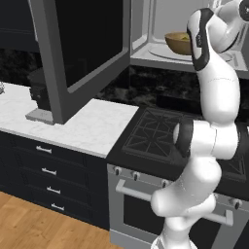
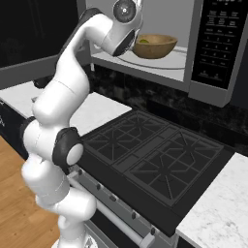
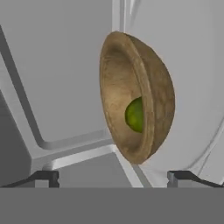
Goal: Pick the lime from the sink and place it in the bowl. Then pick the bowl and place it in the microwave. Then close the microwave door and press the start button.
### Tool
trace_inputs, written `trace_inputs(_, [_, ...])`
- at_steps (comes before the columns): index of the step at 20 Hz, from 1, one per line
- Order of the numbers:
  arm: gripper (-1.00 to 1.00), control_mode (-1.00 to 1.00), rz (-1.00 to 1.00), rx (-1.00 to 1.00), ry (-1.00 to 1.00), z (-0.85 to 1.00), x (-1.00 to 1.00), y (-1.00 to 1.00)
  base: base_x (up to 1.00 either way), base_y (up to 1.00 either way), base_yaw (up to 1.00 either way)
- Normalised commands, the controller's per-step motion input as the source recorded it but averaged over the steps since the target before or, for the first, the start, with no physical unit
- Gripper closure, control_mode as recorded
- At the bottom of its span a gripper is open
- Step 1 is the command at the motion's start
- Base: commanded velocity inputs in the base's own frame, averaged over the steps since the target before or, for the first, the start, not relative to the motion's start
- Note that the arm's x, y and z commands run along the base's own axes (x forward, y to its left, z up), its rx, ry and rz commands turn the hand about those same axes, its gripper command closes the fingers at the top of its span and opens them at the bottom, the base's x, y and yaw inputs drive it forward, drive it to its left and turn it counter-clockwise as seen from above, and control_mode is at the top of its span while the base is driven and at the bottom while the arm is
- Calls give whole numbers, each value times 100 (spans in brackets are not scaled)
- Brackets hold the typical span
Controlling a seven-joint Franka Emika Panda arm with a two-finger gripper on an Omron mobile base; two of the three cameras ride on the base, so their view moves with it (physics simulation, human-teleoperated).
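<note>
While the bowl (image 2: 154,45) sat on the glass turntable (image 2: 167,59) inside the microwave (image 2: 203,82), with the lime (image 3: 135,114) resting in its hollow, the claw (image 3: 113,177) stood spread wide just in front of it, holding nothing; in the hand view both dark fingertips (image 3: 47,176) sat well apart, clear of the bowl's rim. Placing step looked done, so the step in hand was judged to be the changeover to shutting the microwave door (image 1: 82,48), which hung swung out wide to the left over the marble counter (image 1: 87,129). Next move probably called for pulling the arm back out of the cavity, getting round to the door's outer face and pushing it closed, then reaching the dark control panel (image 2: 218,41) on the right for the start button. Risk: bumping the bowl on the way out. Panel showed rows of pale button markings, too small to read; no brand or label legible anywhere. Gas stove (image 2: 155,160) below was not involved.
</note>
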Motion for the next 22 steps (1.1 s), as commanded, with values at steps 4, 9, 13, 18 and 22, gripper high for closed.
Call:
trace_inputs(4, [-100, -100, 0, 0, -24, -5, -100, 18, 0, 0, 0])
trace_inputs(9, [-100, -100, 0, 0, -22, 0, -100, 39, 0, 0, 0])
trace_inputs(13, [-100, -100, 0, 0, -4, 0, -100, 40, 0, 0, 0])
trace_inputs(18, [-100, -100, 0, 0, 0, 3, -100, 33, 0, 0, 0])
trace_inputs(22, [-100, -100, 0, 0, 12, 20, -100, 36, 0, 0, 0])
